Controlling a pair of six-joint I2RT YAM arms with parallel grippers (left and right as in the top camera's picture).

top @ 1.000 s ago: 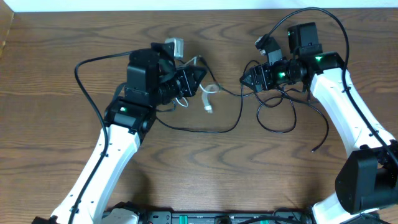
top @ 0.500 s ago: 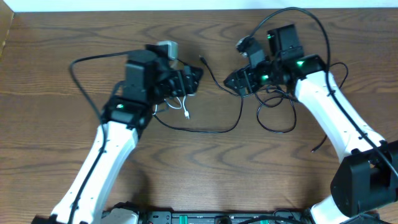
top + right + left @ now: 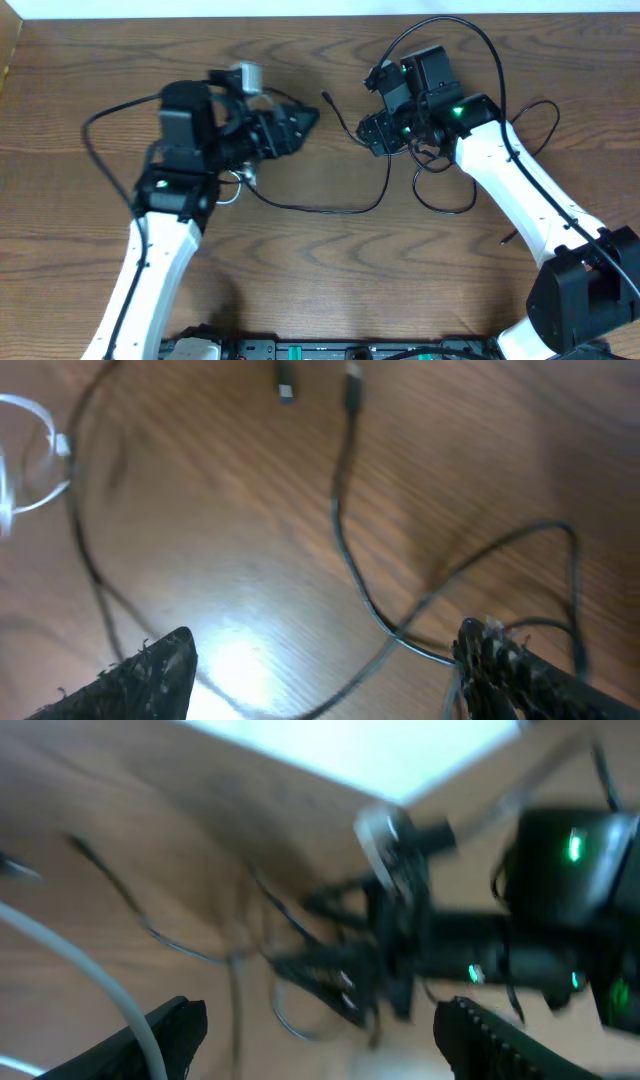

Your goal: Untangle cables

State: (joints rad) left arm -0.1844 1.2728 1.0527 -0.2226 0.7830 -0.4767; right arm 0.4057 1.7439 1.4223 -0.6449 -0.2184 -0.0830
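Two cables lie on the worktop, partly overlapping.

Black cable: one small plug end rests free toward the far edge, between the two arms. From there the line runs to below the right tool, drops toward the near side, sweeps left in a shallow curve and passes under the left arm. More of it forms loose loops beside the right arm, and another end lies well apart on the right.

White cable: only short loops show, just beside the left forearm, close to the black line. Whether the two cross there cannot be told. The left wrist view is blurred and shows a white strand running in from the left edge to just beside one finger.

Right tool: its fingers are spread wide. The black cable lies on the table, well below the open fingers.

Left tool: its fingers are spread wide, with nothing pinched. It points toward the right tool, and the two stand apart.
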